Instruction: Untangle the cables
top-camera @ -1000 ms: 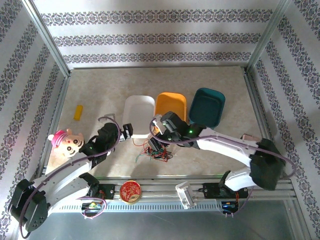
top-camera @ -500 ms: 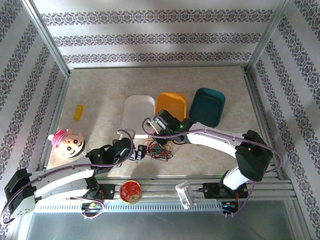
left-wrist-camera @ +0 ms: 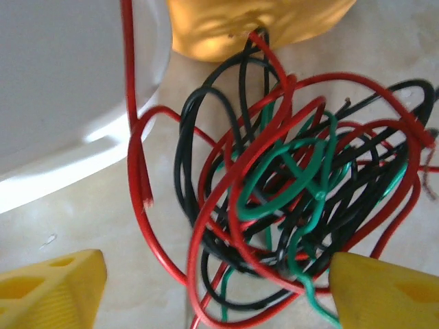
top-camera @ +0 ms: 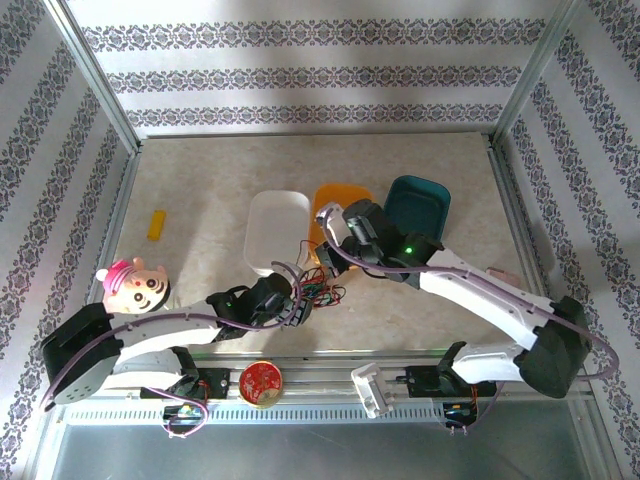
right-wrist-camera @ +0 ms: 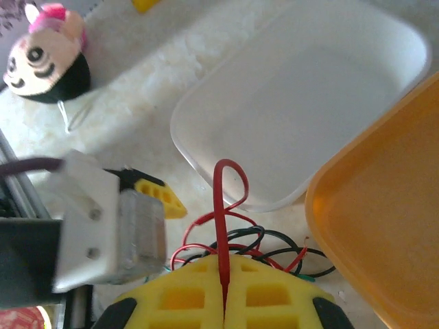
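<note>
The cables (top-camera: 320, 292) lie as one tangled bundle of red, black and green strands on the table, just in front of the white and orange trays. In the left wrist view the cables (left-wrist-camera: 295, 185) fill the middle. My left gripper (left-wrist-camera: 219, 301) is open, a yellow fingertip (left-wrist-camera: 51, 298) on each side of the tangle's near edge. My right gripper (right-wrist-camera: 224, 295) is shut on a red cable (right-wrist-camera: 219, 205), which rises in a loop from between its pads. From above, my left gripper (top-camera: 303, 304) reaches the bundle from the left and my right gripper (top-camera: 323, 270) stands just behind it.
A white tray (top-camera: 277, 230), an orange tray (top-camera: 340, 200) and a teal tray (top-camera: 418, 210) stand in a row behind the bundle. A doll head (top-camera: 133, 287) and a yellow block (top-camera: 157, 224) lie at the left. A red round tin (top-camera: 261, 383) sits at the front rail.
My left arm has swung right and forward until its gripper reached the bundle. My right arm has risen, and its gripper has shut on a red strand.
</note>
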`<state>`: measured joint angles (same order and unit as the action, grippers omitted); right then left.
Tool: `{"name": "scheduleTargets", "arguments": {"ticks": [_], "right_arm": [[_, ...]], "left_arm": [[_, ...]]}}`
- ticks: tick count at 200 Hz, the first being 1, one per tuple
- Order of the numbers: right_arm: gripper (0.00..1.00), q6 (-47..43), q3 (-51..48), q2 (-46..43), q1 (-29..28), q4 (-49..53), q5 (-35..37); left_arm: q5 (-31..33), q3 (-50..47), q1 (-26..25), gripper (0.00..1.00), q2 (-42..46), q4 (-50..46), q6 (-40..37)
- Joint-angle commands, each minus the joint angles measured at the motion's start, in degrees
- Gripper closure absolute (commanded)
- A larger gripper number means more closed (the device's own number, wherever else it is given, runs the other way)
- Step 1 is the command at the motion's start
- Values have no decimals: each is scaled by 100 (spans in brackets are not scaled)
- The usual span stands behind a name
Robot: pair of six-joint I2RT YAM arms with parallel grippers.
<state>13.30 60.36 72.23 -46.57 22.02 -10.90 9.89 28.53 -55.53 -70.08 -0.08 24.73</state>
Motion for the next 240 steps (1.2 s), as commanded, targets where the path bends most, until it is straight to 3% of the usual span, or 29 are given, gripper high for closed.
{"name": "scheduleTargets", "arguments": {"ticks": [1,36,73,107,139,205,240], "right_arm": [[100,390,-92,-459,70,-424,-87],[100,584,-114,-1096,113,-614,539],[100,634,-211,-1722,138,-855,1644],[100,679,-422,-2274,335,-1164,2666],[100,726,-452,-2700,940,-1310,2821],[100,654,26,-2922,2789,-1232,2234],[100,708,586,-2549,3806,-1242,1315]], "left_arm": [[218,86,-59,33,-178,608,-197],[266,73,-58,76,-455,750,-186],[372,5,-57,100,-489,749,-132],[467,-113,-57,100,-441,564,-2],[588,-249,-55,100,-377,390,124],[809,-115,-63,100,-665,55,72],[823,118,-63,100,-898,-80,-69]]}}
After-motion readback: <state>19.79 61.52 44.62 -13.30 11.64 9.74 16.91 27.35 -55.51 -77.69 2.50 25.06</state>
